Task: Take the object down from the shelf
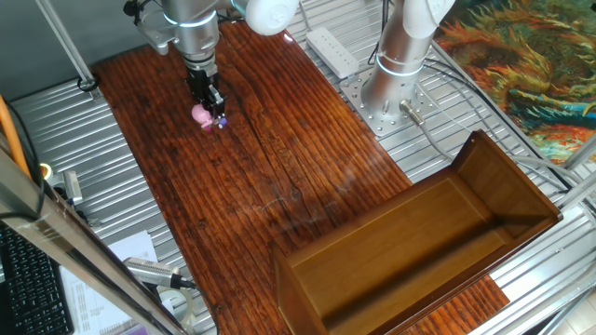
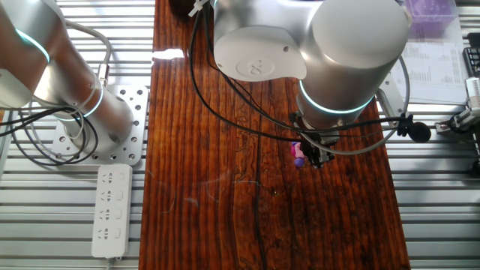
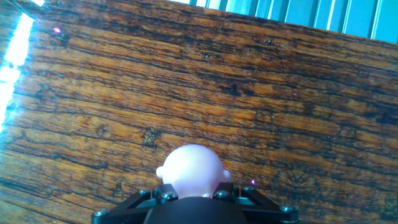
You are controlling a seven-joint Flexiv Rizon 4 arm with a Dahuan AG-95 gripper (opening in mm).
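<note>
The object (image 1: 202, 115) is a tiny rounded pink item with a purple-blue bit. My gripper (image 1: 210, 113) is shut on it and holds it low over the striped tabletop at the far end, well away from the shelf. In the other fixed view the object (image 2: 298, 153) shows pink just under the wrist, at the gripper (image 2: 307, 156). In the hand view the object (image 3: 189, 173) fills the space between the fingers of the gripper (image 3: 191, 198). The shelf (image 1: 424, 247), a brown polished-wood open box, lies on its back at the near right end of the table.
A second silver arm stands on its base plate (image 1: 391, 102) at the right. A white power strip (image 1: 332, 51) lies beside it. A keyboard (image 1: 33, 288) and cables sit at the left edge. The striped tabletop (image 1: 261, 177) runs between gripper and shelf.
</note>
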